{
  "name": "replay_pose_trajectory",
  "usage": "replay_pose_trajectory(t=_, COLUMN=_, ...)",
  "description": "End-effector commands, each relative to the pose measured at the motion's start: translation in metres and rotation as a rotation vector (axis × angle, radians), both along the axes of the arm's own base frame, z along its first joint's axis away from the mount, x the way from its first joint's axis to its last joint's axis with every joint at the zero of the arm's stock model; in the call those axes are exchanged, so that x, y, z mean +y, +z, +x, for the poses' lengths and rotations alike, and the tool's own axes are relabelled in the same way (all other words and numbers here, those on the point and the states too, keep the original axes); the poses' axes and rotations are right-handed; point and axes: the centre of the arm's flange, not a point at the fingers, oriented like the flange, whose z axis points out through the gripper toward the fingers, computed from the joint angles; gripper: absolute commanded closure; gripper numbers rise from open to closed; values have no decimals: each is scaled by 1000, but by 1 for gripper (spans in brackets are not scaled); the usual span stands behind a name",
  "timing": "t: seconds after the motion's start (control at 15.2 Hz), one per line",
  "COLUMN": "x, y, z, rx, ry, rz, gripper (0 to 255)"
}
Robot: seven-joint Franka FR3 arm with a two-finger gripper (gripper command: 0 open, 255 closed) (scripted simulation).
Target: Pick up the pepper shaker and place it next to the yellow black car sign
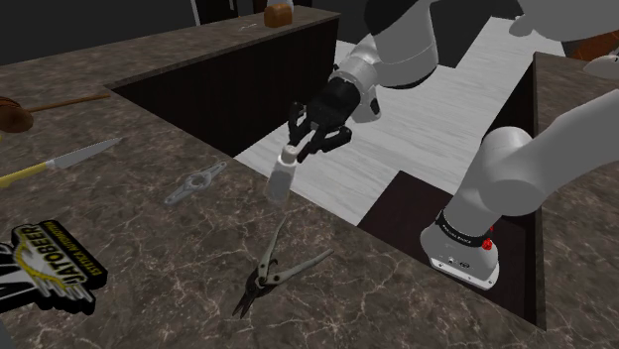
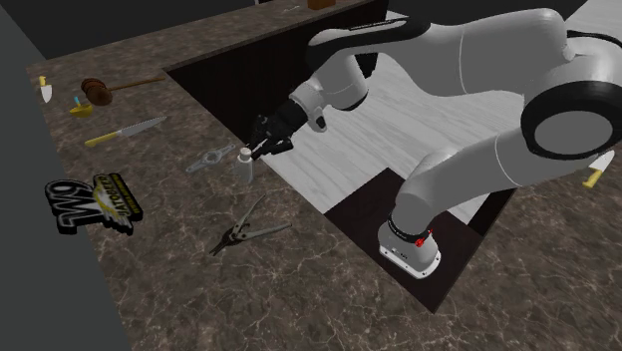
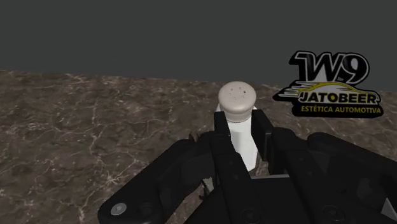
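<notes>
Your claw (image 3: 240, 130) is sitting closest to the lens in the wrist view, its two black fingers (image 3: 221, 137) pressing against the sides of the pepper shaker (image 3: 236, 102) just under the cap. You are looking at a pale, off-white shaker with a slim body and a narrower domed cap dotted with small holes. In the shoulder view the shaker (image 1: 282, 176) is hanging tilted from the claw (image 1: 301, 149) above the dark marbled counter (image 1: 397, 297), near the counter's inner edge; you cannot tell whether its base is touching the stone.

You are seeing one shaker and one car sign (image 1: 45, 263). The sign is lying flat toward the shoulder view's lower left, well apart from the shaker, lettered in yellow, black and white. One pair of pliers (image 1: 273, 268) is lying open on the counter just below the shaker. One grey wrench-like tool (image 1: 193, 183) is lying near the shaker toward the shoulder view's left, and one yellow-handled knife (image 1: 60, 161) is lying beyond that tool.

The fingers are standing only the shaker's width apart, gripping it and touching nothing else.
</notes>
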Motion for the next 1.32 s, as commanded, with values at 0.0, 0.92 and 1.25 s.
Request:
replay_pose_trajectory(t=0.0, x=26, y=-1, z=2, rx=0, ry=-1, rz=1, gripper=255)
replay_pose_trajectory(t=0.92, x=206, y=-1, z=44, rx=0, ry=-1, rz=1, gripper=255)
replay_pose_trajectory(t=1.25, x=270, y=-1, z=59, rx=0, ry=-1, rz=1, gripper=255)
